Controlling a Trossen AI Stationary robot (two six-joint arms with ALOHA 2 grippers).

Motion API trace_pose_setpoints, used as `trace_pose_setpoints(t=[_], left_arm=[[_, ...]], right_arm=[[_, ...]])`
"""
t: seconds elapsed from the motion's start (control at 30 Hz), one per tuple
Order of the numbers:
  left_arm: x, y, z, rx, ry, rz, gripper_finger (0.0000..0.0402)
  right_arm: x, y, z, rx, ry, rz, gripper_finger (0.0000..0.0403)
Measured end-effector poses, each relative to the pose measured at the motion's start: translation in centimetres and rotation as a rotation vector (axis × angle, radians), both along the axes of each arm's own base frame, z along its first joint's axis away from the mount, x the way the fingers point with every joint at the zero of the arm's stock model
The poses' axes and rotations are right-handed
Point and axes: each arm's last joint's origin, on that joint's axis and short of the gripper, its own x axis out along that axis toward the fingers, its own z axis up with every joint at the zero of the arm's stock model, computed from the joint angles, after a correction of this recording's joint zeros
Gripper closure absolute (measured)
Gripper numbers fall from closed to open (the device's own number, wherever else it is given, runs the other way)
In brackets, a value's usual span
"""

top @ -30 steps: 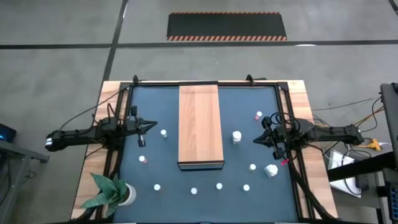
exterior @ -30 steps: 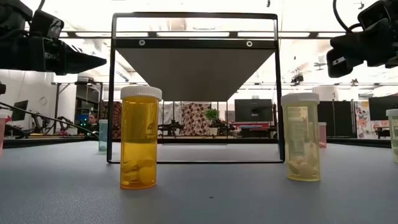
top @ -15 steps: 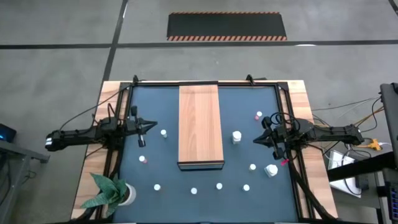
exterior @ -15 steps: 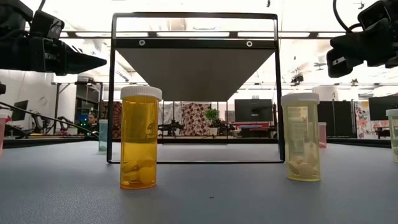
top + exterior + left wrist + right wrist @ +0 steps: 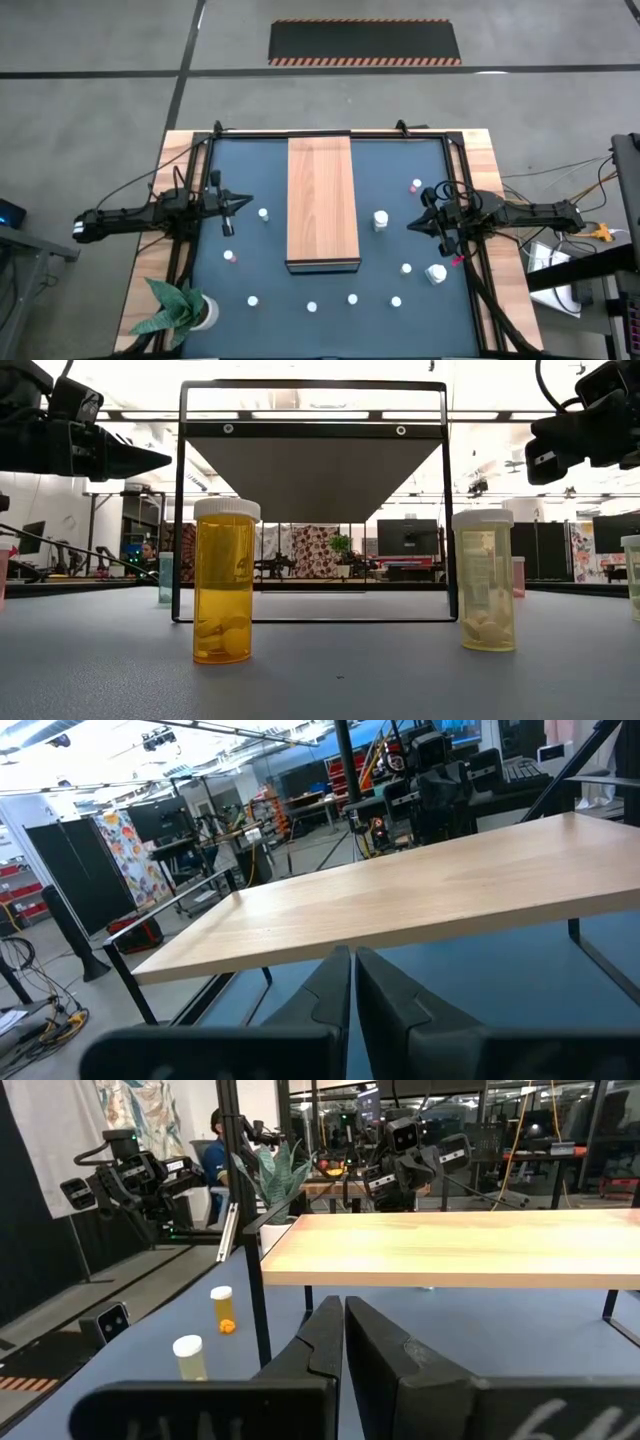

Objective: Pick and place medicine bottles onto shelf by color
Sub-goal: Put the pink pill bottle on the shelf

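I take the shelf (image 5: 323,203) as my landmark: it is the long wooden board standing raised on a dark frame in the middle of the dark mat (image 5: 260,290).

The left gripper (image 5: 243,203) hangs on the left side of the shelf, pointing at it, with nothing in it. In the left wrist view I see its two fingers (image 5: 330,995) pressed together, only a thin line between them, and the shelf board (image 5: 400,905) just ahead. The right gripper (image 5: 414,224) hangs on the right side of the shelf, also pointing at it and holding nothing. In the right wrist view its fingers (image 5: 325,1342) are together too.

No bottle is on the shelf; all the medicine bottles stand on the mat around it. Between the left gripper and the shelf stands one white-capped bottle (image 5: 264,213). Further toward the near end, left of the shelf, is a pink one (image 5: 230,257). Right of the shelf a bigger white bottle (image 5: 381,219) stands just beside the board, and a pink bottle (image 5: 416,185) is near the right gripper. A large white bottle (image 5: 436,272) is on the near side of the right arm. In front of the shelf's near end I see the orange bottle (image 5: 224,580) and a yellow bottle (image 5: 487,580), both upright.

A potted plant (image 5: 178,308) is at the mat corner left of the shelf's near end.
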Motion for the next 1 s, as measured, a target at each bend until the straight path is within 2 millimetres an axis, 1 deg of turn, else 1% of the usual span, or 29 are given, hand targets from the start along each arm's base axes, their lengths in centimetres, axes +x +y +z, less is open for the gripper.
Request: trace_pose_setpoints(t=[0.77,0.8,0.93,1.0], left_arm=[[-0.01,0.0,0.01,0.0,-0.001,0.0,0.0398],[-0.01,0.0,0.01,0.0,-0.001,0.0,0.0398],[-0.01,0.0,0.02,0.0,-0.002,0.0,0.0398],[0.0,0.0,0.0,0.0,0.0,0.0,0.0398]], right_arm=[[0.0,0.0,0.0,0.007,0.002,0.0,0.0394],[0.0,0.0,0.0,0.038,0.009,0.0,0.0394],[-0.01,0.01,0.02,0.303,0.07,-0.002,0.0394],[0.02,-0.14,0.04,0.316,0.063,-0.047,0.0394]])
